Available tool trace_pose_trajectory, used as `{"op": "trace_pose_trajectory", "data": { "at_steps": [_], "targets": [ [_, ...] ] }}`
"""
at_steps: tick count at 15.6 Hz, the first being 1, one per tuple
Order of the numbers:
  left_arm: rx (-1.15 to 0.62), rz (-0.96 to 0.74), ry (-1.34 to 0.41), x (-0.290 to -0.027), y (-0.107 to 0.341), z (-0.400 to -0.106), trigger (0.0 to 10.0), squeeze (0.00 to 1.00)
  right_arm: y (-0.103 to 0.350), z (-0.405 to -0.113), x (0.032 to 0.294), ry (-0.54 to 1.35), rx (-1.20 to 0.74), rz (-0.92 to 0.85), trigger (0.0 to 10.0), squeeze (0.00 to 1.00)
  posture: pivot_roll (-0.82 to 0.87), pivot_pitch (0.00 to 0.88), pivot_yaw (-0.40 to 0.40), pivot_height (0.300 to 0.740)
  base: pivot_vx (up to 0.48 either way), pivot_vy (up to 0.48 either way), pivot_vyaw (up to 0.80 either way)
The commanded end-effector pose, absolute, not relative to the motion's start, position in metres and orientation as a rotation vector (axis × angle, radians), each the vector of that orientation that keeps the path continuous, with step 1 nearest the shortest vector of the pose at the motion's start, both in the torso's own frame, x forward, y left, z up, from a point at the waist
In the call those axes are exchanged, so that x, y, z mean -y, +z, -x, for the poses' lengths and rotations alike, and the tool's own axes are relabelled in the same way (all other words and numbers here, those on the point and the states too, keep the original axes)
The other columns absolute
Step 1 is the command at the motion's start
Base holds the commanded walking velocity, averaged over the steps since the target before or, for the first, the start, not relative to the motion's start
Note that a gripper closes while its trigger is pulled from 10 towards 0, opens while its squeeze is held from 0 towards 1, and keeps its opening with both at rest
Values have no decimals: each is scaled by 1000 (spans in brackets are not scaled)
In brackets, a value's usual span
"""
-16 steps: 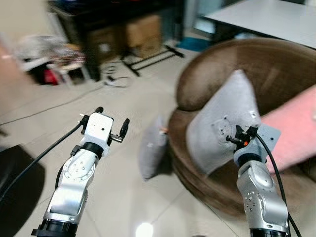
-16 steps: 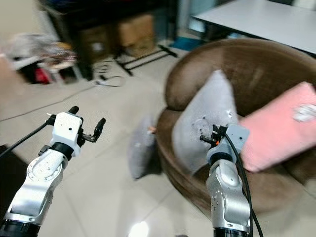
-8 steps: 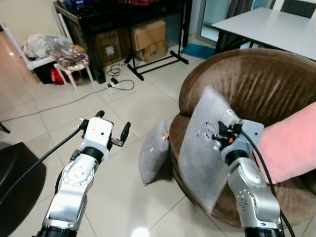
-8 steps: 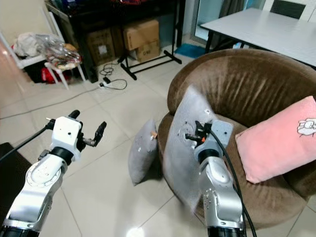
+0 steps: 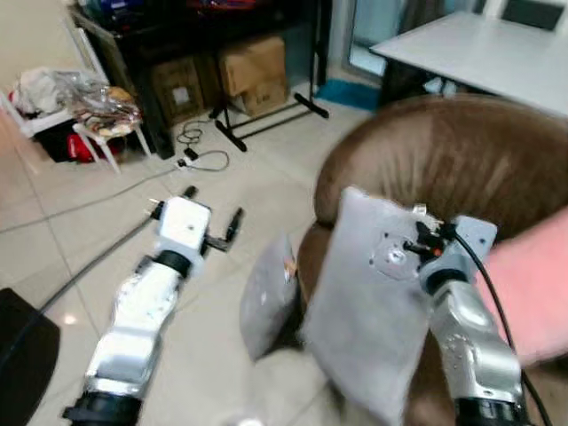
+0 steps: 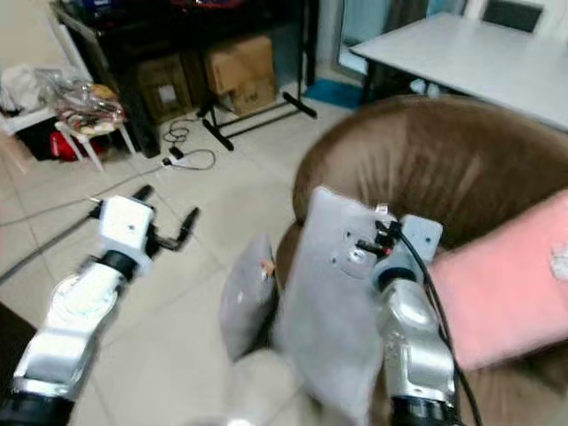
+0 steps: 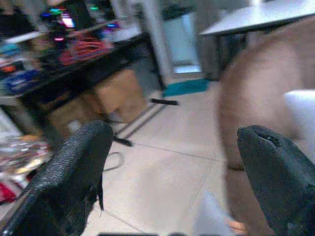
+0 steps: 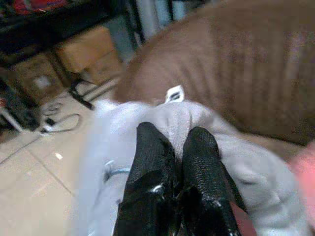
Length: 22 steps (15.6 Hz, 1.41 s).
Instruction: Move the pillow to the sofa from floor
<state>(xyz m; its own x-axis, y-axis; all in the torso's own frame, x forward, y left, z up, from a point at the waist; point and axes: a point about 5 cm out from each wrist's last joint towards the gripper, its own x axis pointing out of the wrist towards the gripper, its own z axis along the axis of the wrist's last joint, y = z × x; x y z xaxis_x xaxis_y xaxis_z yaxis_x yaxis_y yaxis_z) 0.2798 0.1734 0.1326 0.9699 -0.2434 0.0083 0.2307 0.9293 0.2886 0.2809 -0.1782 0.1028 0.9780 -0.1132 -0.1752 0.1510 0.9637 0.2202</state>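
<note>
Motion blur softens both eye views, and I can't make out the lower edge of the grey pillow (image 5: 373, 311). My right tool (image 8: 171, 147) pinches its soft fabric near the top edge, fingers clamped tight, holding it against the front of the round brown velvety sofa (image 5: 461, 160). A second grey pillow (image 5: 266, 297) leans on the floor beside. My left tool (image 7: 172, 162) hovers wide apart.

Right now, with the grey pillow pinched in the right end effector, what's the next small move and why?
Probably carry it further over the brown sofa seat before letting go. The right end effector is shut on the grey pillow, which hangs in front of the sofa's edge rather than resting on the seat. A second grey pillow leans on the floor.
</note>
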Motion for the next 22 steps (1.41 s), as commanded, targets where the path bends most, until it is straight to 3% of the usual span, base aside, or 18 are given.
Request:
{"op": "trace_pose_trajectory", "data": {
  "at_steps": [1,8,13,22],
  "targets": [
    [26,-294,-237,-177,130,-281,10000,0,116,-286,171,-110,-103,-246,10000,0,-45,0,57,740,446,0,-800],
    [26,-300,-242,-179,131,-284,10000,0,119,-288,174,-117,-93,-250,10000,0,-39,0,56,740,439,0,-775],
    [13,-315,-310,-176,129,-275,10000,0,125,-287,160,42,-123,-217,10000,0,-27,0,35,740,140,0,0],
    [-20,-331,-361,-176,124,-268,10000,0,131,-286,147,127,-149,-224,10000,0,-30,0,29,740,0,0,0]
  ]
}}
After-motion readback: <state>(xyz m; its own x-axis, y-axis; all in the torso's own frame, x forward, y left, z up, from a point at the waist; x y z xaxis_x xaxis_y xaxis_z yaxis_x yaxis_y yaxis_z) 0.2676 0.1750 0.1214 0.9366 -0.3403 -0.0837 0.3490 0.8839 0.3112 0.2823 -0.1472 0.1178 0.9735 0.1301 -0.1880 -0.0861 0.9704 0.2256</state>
